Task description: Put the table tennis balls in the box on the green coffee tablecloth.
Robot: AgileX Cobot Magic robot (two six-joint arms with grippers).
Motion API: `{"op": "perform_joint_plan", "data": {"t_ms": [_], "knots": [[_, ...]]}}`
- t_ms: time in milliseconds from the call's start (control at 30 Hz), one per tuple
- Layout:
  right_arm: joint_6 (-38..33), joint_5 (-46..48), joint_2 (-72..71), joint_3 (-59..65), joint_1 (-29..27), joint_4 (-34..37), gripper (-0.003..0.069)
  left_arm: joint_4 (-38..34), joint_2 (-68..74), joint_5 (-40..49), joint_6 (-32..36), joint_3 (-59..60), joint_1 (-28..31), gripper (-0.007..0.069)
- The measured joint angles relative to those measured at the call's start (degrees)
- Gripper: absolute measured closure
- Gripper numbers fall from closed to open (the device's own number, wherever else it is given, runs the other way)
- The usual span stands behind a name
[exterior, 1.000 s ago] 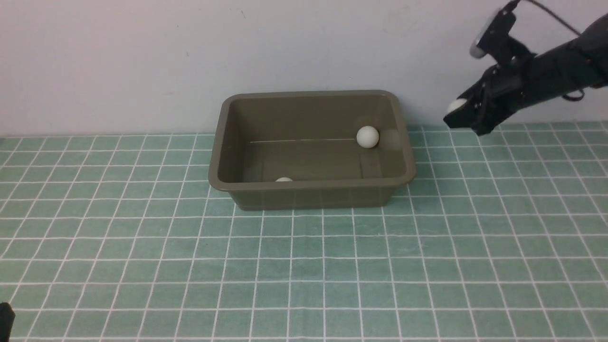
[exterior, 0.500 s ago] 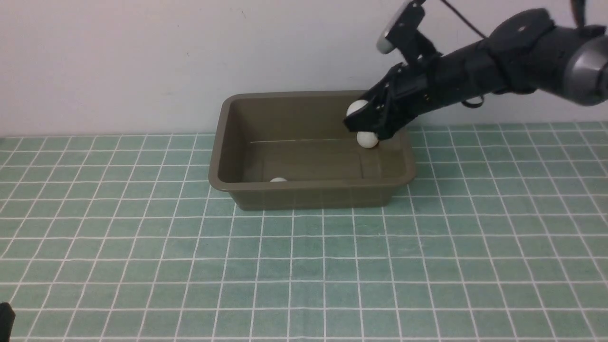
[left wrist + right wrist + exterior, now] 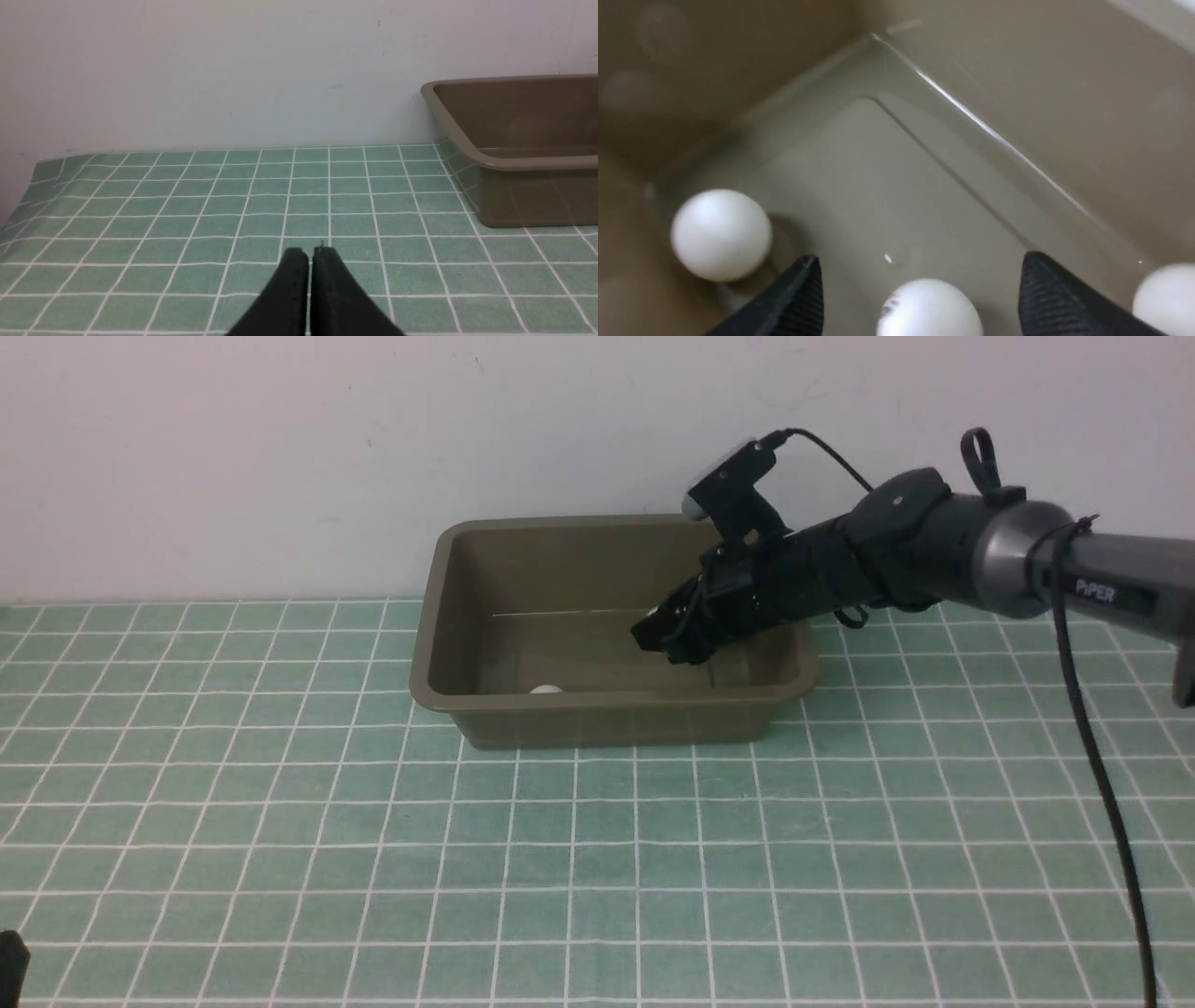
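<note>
The box (image 3: 611,709) stands at the far edge of the green coffee tablecloth (image 3: 597,859), beside a plain white wall (image 3: 280,457). The right gripper (image 3: 667,642) reaches inside it. Its jaws are spread wide around one of three table tennis balls (image 3: 929,308) in the box, without touching it. The left gripper (image 3: 310,254) hovers near the cloth's near-left corner, jaws pressed together.

Front view faces the wall (image 3: 280,448); right wrist looks closely into the shared box (image 3: 607,723).
</note>
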Motion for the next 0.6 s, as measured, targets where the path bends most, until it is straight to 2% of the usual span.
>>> {"op": "perform_joint_plan", "data": {"t_ms": [67, 167, 333, 400, 600], "knots": [[0.55, 2.46, -0.38, -1.63, 0.00, -0.55, 0.0168, 0.00, 0.00, 0.00, 0.00, 0.00, 0.00, 0.0629], [1.96, 7.08, -2.73, -5.08, 0.00, -3.81, 0.0249, 0.00, 0.00, 0.00, 0.00, 0.00, 0.00, 0.0629], [12.20, 16.24, -14.26, -10.42, -0.19, -20.67, 0.0561, 0.00, 0.00, 0.00, 0.00, 0.00, 0.00, 0.0629], [17.04, 20.79, -17.62, -10.78, -0.83, -27.94, 0.0638, 0.00, 0.00, 0.00, 0.00, 0.00, 0.00, 0.0629], [30.85, 34.75, -24.67, -10.46, -4.83, -46.00, 0.0666, 0.00, 0.00, 0.00, 0.00, 0.00, 0.00, 0.0629]]}}
